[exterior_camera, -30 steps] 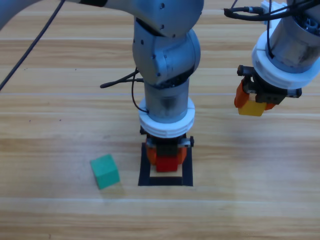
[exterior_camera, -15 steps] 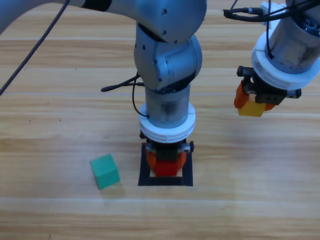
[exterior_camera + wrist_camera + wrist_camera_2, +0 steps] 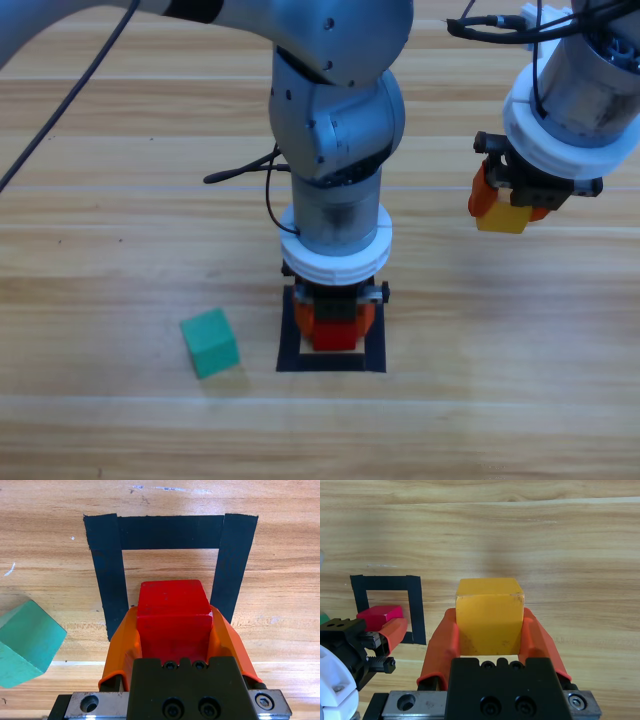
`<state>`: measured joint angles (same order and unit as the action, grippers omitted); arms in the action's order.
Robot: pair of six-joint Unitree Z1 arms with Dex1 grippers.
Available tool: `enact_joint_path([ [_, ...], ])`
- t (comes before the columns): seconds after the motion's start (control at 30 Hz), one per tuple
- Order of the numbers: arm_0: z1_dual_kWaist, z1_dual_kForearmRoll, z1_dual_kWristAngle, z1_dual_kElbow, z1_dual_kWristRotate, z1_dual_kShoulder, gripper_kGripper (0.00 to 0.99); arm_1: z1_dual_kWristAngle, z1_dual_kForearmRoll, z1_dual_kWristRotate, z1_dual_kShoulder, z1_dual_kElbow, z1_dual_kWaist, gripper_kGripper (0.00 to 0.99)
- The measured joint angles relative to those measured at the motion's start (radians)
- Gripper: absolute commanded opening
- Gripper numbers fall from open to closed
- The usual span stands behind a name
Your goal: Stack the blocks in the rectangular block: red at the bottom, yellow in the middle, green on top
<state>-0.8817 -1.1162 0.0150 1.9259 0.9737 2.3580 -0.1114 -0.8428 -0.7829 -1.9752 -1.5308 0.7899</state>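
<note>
Placement of the base in hand: left gripper clasps the red cube inside the taped rectangle near the table's front edge and must release; right gripper grips the yellow cube aloft toward the right edge; green cube lies left of the rectangle.

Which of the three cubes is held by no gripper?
The green cube, lying free on the table left of the taped rectangle.
</note>
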Motion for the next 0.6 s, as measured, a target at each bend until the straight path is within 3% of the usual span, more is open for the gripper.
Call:
enact_joint_path([
  [0.1,0.000,0.000,0.002,0.000,0.000,0.001,0.031,0.000,0.000,0.000,0.000,0.000,0.000,0.084],
  [0.23,0.000,0.000,0.009,0.000,0.000,0.003,0.170,0.000,0.000,0.000,0.000,0.000,0.000,0.083],
  [0.37,0.000,0.005,0.010,0.000,0.000,0.005,0.402,0.000,0.000,0.000,0.000,0.000,0.000,0.084],
  [0.53,0.000,0.021,0.010,-0.001,0.000,0.005,0.775,0.000,0.000,0.001,0.000,0.000,0.000,0.084],
  [0.6,0.000,0.022,0.011,-0.001,0.000,0.005,0.838,0.000,0.000,0.004,0.000,0.000,0.000,0.084],
])
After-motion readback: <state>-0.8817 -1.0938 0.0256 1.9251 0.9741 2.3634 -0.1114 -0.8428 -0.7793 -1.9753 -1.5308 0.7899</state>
